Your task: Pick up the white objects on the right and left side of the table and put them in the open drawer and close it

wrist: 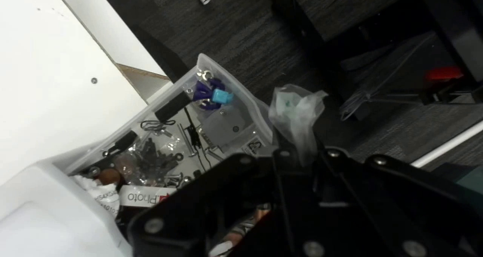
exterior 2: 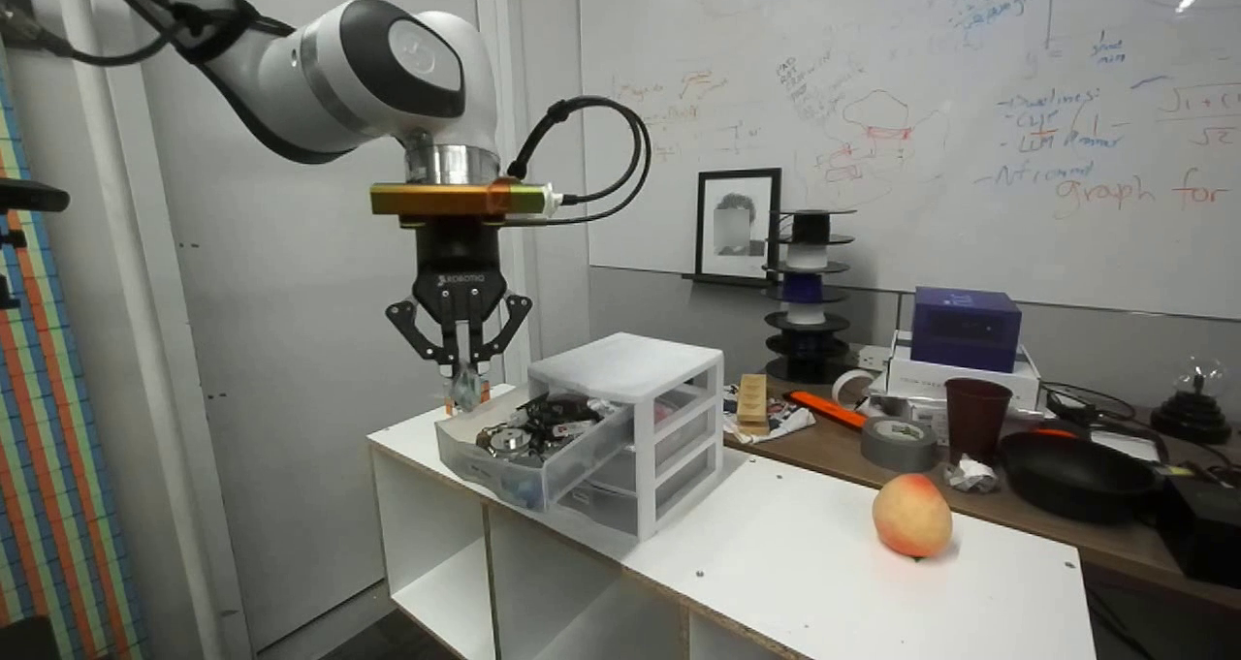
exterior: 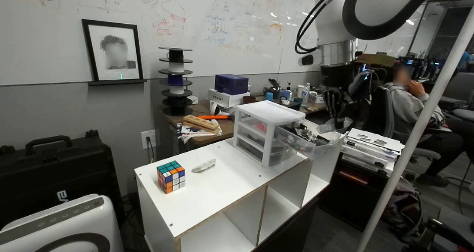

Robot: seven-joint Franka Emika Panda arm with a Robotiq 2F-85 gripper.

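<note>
In an exterior view the pincer point(exterior 2: 465, 371) is seen pointed down at a slight tilt, its fingers clamped on a pale translucent packet point(wrist: 296, 111), which is gripped by one end. The packet is held near the outer part of the pulled-out top drawer point(exterior 2: 587, 458), at about 10 o'clock from the drawer's middle in that view and at about 3 o'clock in the wrist view; whether it is directly over the drawer cannot be told. In the drawer, among many small parts, a bright blue piece point(wrist: 222, 96) and a grey boxy piece point(wrist: 226, 123) can be made out. The drawer unit point(exterior: 276, 113) is set on the white tabletop point(exterior: 222, 185). In an exterior view, a flat, elongated white piece point(exterior: 203, 165) is seen at 8 o'clock from the unit, with a puzzle cube point(exterior: 171, 177) placed just beside it, untouched, between 8 and 9 o'clock. A peach point(exterior 2: 911, 515) is shown between 3 and 4 o'clock from the unit in an exterior view.
</note>
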